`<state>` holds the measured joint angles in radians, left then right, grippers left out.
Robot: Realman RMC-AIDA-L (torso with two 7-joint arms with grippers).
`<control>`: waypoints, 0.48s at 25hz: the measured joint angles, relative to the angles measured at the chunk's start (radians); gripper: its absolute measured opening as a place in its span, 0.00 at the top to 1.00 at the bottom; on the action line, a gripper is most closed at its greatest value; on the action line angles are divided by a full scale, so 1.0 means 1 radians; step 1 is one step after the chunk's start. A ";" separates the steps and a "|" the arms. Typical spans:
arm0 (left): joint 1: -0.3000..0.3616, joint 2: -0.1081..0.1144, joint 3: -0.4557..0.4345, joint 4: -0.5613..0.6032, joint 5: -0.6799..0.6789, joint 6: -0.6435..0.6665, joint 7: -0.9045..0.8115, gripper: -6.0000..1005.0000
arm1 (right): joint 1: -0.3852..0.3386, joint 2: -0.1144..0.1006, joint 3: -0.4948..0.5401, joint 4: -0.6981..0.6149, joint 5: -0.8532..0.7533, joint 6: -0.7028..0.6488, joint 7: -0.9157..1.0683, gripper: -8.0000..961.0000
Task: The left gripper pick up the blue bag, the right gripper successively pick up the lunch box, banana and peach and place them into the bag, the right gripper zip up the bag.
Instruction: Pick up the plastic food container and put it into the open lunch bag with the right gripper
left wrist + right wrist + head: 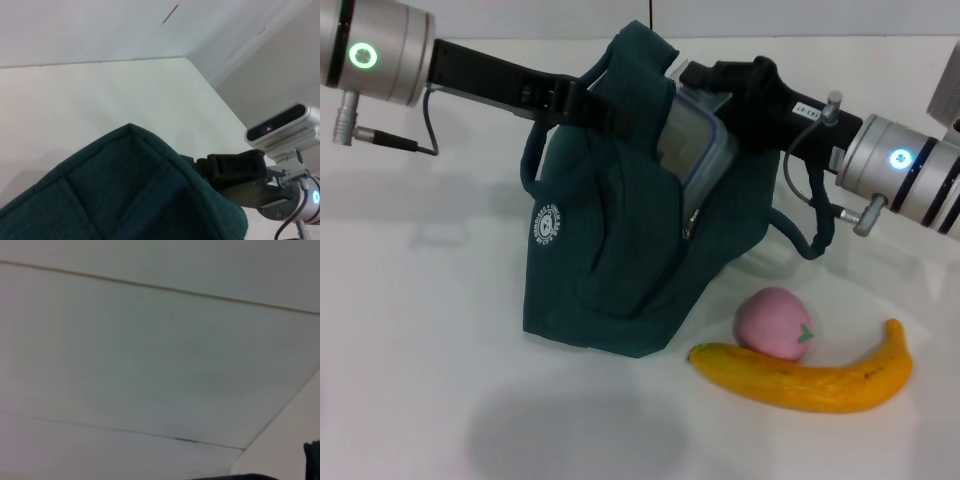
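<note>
Holding lunch box (692,140) in blue bag (620,250) mouth, right gripper (725,85) fingers clamped; left gripper (605,110) grips bag.

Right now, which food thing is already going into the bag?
The clear blue-rimmed plastic lunch box, half inside the teal fabric bag. The round pink peach and yellow banana lie outside.
</note>
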<state>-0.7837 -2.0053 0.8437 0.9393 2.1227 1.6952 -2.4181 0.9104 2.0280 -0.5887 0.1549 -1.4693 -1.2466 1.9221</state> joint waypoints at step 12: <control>0.002 0.000 0.001 -0.001 0.000 0.000 0.012 0.95 | 0.049 0.000 0.007 0.033 -0.031 0.042 -0.103 0.84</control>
<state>-0.7814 -2.0049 0.8446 0.9385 2.1224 1.6949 -2.4056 0.9595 2.0279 -0.5813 0.1881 -1.4999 -1.2043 1.8189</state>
